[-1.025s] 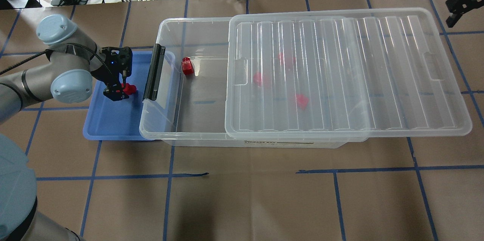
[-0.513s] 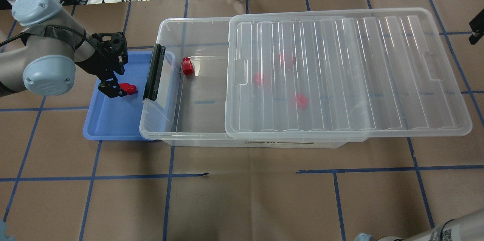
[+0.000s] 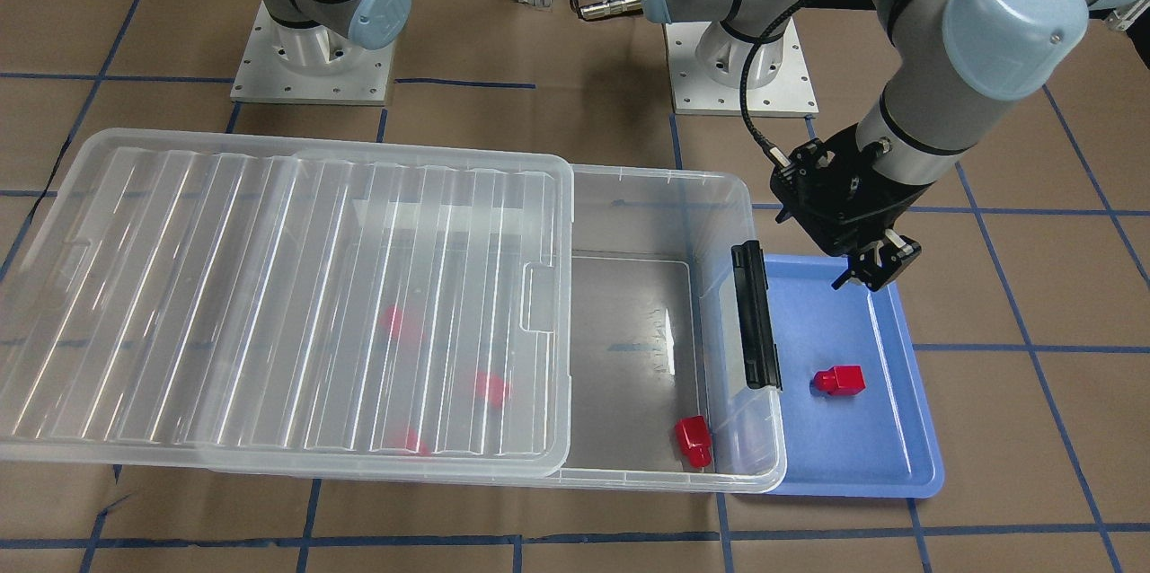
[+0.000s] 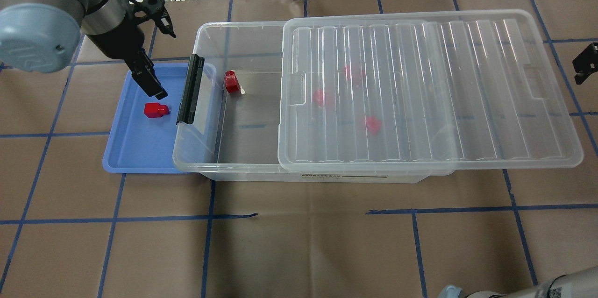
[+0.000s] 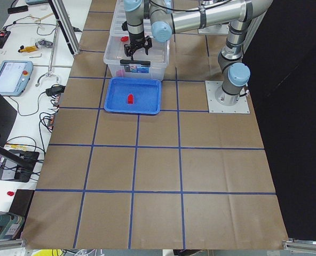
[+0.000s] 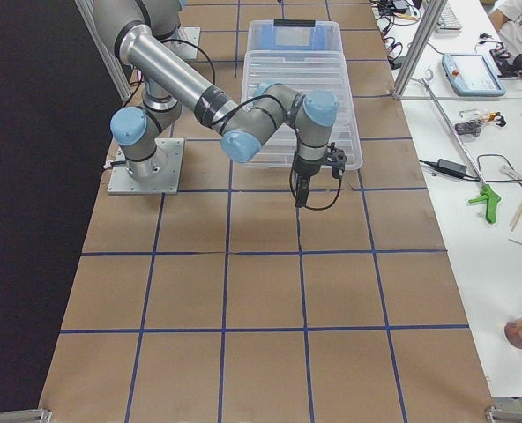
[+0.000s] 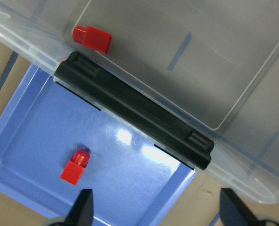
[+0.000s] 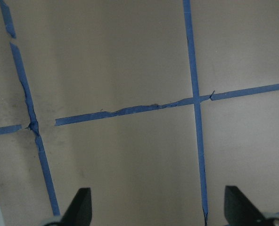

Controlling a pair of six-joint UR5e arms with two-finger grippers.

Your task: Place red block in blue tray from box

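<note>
The box (image 4: pixel 247 144) lies across the table with its lid (image 4: pixel 420 88) slid aside, so only the end nearest the tray (image 4: pixel 135 148) is uncovered. The tray's edge is tucked under that end, just below the black latch (image 4: pixel 189 88). My left claw (image 3: pixel 873 268) hangs above the tray's robot-side edge, fingers spread and empty. My right claw (image 8: pixel 156 209) is also spread and empty, over bare table paper (image 8: pixel 130 61) well away from the box. The block (image 4: pixel 155 110) lies on its side on the tray floor, near the latch and apart from my fingers, so I judge the placing done and the step now is getting clear.

To do that well, I lift straight up before swinging anywhere, keeping my fingers wide and off the latch and box rim; a sideways sweep lower down could knock the block or shift the tray. If another is wanted, the second block (image 4: pixel 231 81) sits in the open end against the wall, so I must drop in beside that wall. The covered blocks (image 4: pixel 320 98) are beyond reach.
</note>
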